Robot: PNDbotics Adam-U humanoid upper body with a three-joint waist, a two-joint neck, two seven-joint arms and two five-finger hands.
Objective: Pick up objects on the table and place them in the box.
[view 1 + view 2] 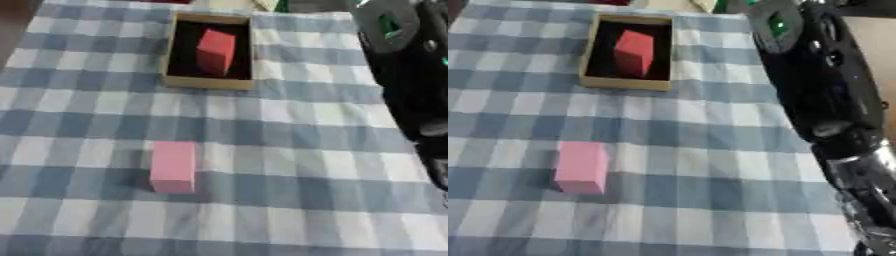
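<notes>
A shallow cardboard box (pixel 208 83) with a dark inside stands at the far middle of the table. A red block (pixel 215 51) stands upright inside it, leaning a little. A pink block (pixel 173 166) lies on the cloth nearer to me, left of centre, with nothing touching it. My right arm (pixel 824 100) runs up the right side as a dark blurred mass. My right hand (pixel 779 25) is well to the right of the box, apart from both blocks. The left hand does not show.
A blue and white checked cloth (pixel 289 165) covers the table. A dark red thing (pixel 166 1) and a pale and green item (pixel 269 4) lie at the far edge behind the box.
</notes>
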